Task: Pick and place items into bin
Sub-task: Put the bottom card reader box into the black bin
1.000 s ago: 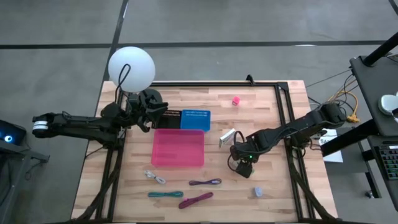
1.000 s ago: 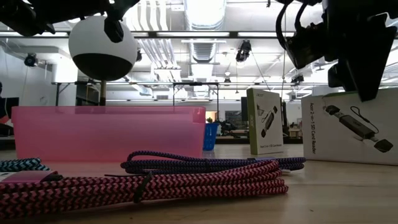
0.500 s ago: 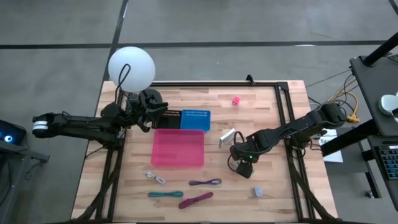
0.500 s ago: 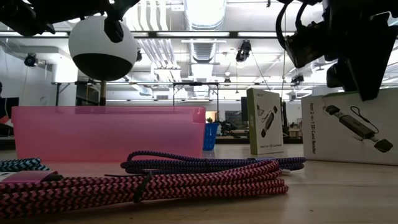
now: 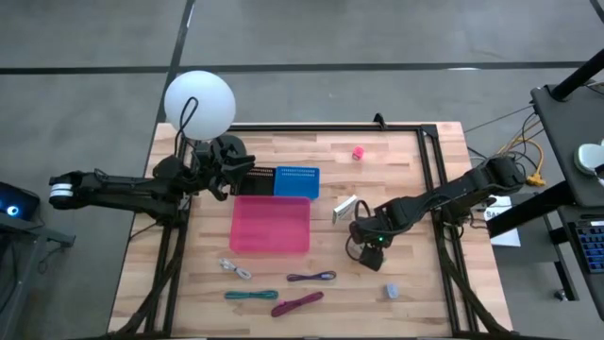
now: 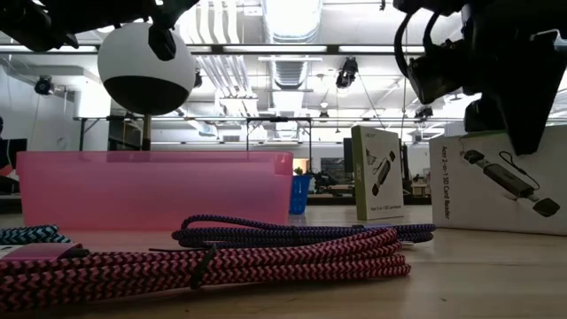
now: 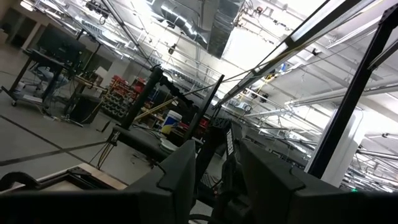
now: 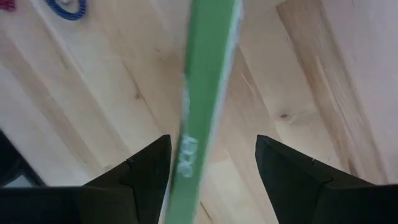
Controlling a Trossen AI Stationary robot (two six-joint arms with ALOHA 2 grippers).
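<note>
The right end effector [image 5: 370, 247] is over the right half of the counter [image 5: 396, 156], and in the right wrist view the green packet [image 8: 202, 87] stands on its edge between the two fingers [image 8: 146, 171], which are spread apart with space on both sides, so I judge it released and not gripping. The danger is that the thin packet tips over or slides away when the fingers close, because only its narrow edge is offered to them; a weak grip could also drop it before it reaches the pink bin [image 5: 271, 224], which lies well apart, near the middle of the counter. The left end effector [image 5: 219, 162] waits at the far left corner beside a white ball [image 5: 199, 102]; its fingers cannot be judged. Other items lie on the wood: a whitish block [image 5: 344, 207] just beside the right arm, a pink cube [image 5: 359, 152] near the far edge, a grey-blue lump [image 5: 392, 290] and several cords [image 5: 297, 303] along the near edge, and a blue basket [image 5: 296, 179] behind the bin. The counter is pale wooden planks with a dark frame. Behind it is a large workshop hall with ceiling ducts, shelves and lamps.
</note>
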